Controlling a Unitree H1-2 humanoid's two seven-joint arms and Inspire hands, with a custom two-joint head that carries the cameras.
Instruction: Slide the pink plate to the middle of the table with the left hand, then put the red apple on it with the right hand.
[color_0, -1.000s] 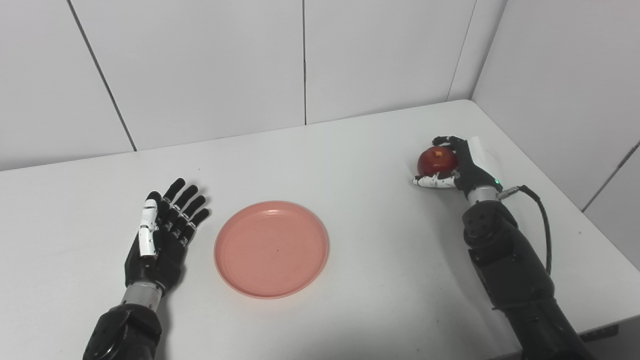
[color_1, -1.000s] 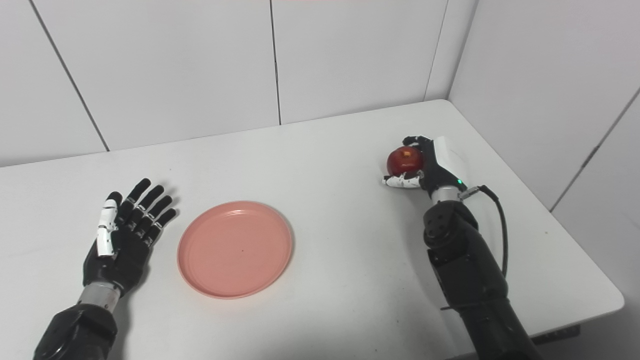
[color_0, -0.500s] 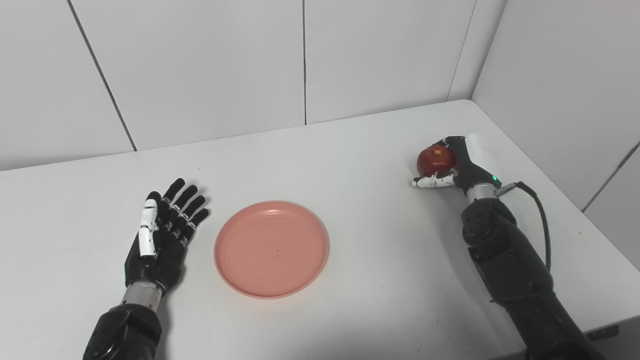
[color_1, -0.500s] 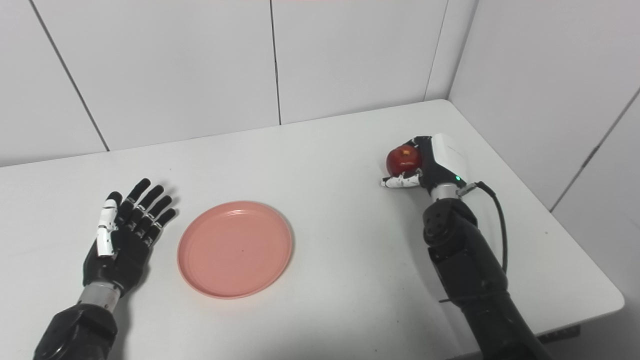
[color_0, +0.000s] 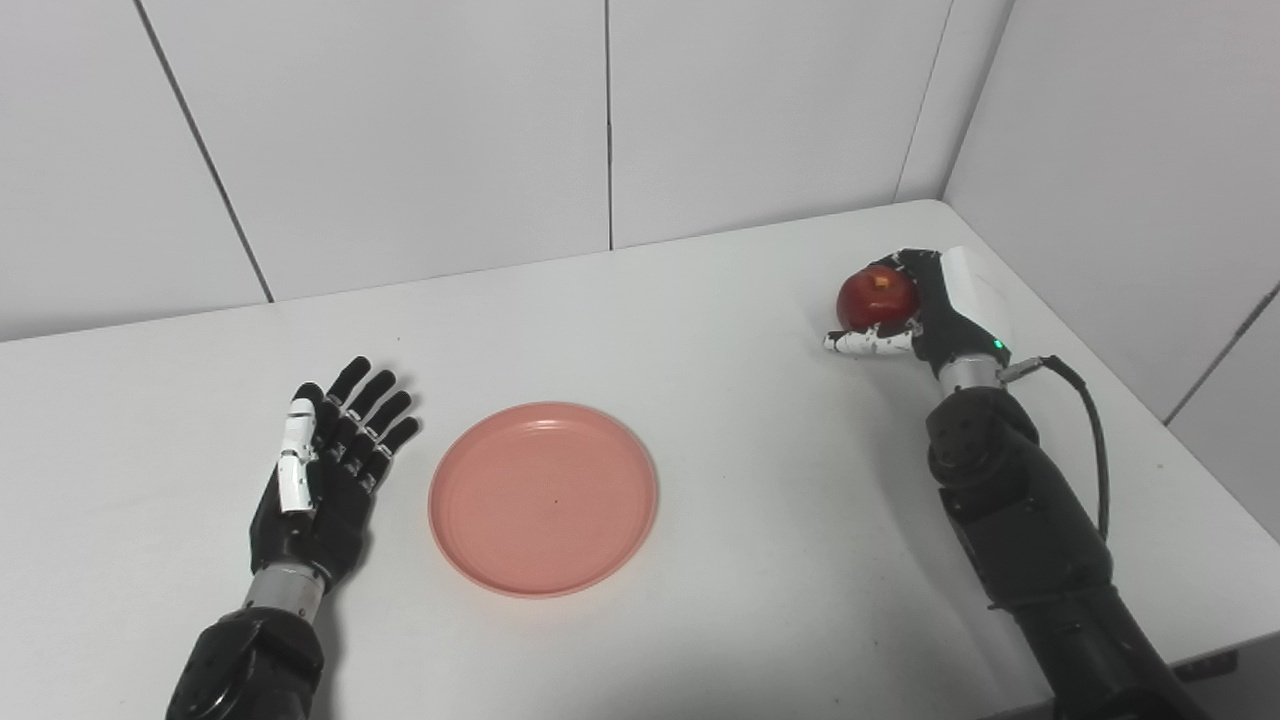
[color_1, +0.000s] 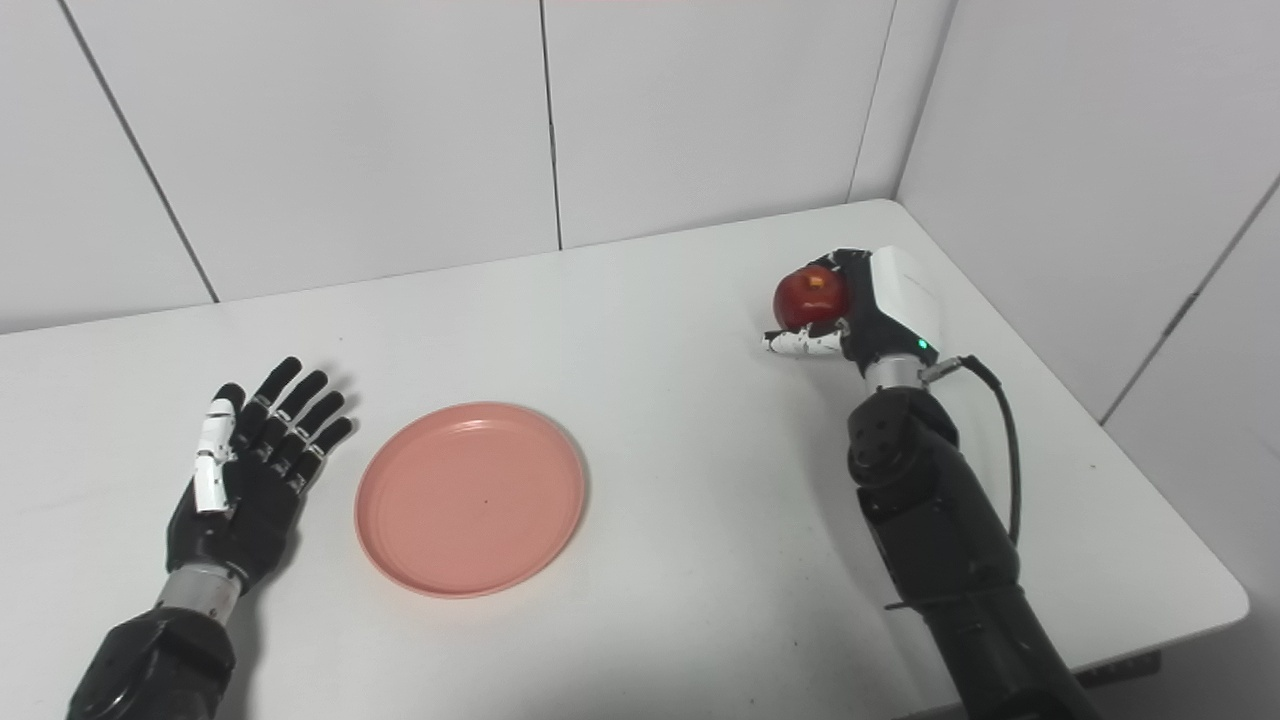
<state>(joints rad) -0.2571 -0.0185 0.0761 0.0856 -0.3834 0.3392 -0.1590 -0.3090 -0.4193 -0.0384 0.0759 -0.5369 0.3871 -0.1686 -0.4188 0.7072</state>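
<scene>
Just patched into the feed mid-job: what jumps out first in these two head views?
The red apple, gripped in the right hand near the table's far right corner, draws the eye first. Next is the pink plate, empty, lying flat near the middle of the white table. The left hand rests open just left of the plate, not touching it.

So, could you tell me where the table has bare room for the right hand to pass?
Bare table runs between the pink plate and the right hand holding the red apple. Tightest: plate beside left hand.
</scene>
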